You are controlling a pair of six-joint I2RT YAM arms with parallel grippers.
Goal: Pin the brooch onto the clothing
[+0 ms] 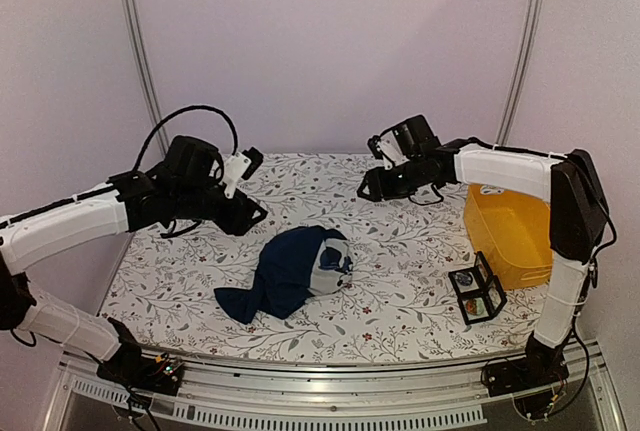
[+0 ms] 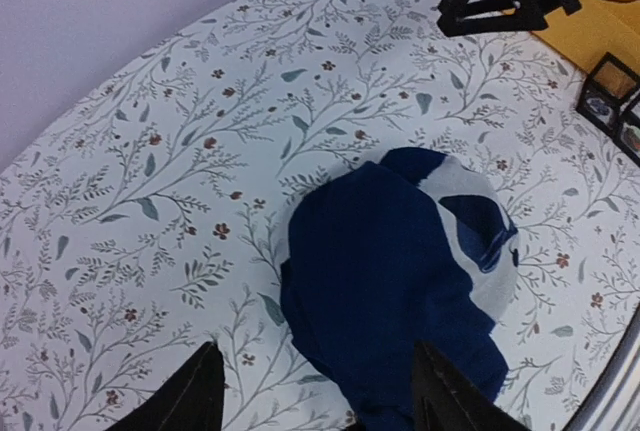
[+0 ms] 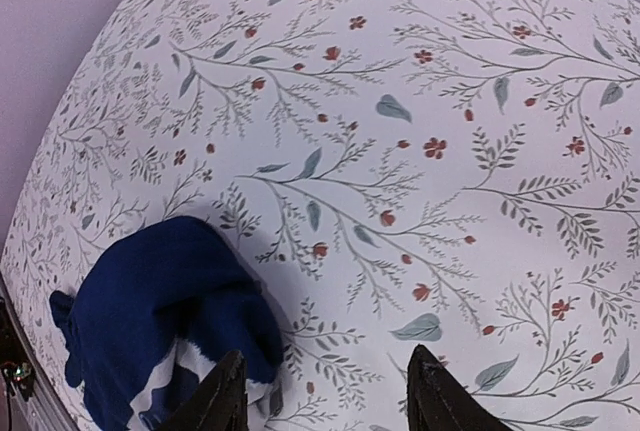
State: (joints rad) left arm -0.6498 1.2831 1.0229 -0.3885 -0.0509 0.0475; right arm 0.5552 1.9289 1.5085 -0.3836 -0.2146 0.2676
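- T-shirt (image 1: 295, 271): bunched in a heap mid-table on the flowered cloth (image 1: 400, 241), with the pale print half folded under. No flat patch is showing.
- Risk: a pin pushed into this heap would likely catch several layers, or miss the front altogether. It probably needs spreading first.
- Risk: the fabric lies loose with nothing holding it down. A one-sided tug would probably drag the whole heap rather than unfold it.
- Left claw (image 2: 315, 351): wide, empty, raised over the table by the heap's back-left side.
- Right claw (image 3: 328, 353): wide, empty, raised toward the back of the table, apart from the shirt.
- Brooch: not identified for certain. Small items sit in a black box (image 1: 477, 294) just beside the yellow bin (image 1: 505, 231) at the right edge, but they are too small to tell.
- Risk: a brooch is small and hard, so it could twist or slip in the pick-up and leave the pin facing the wrong way.
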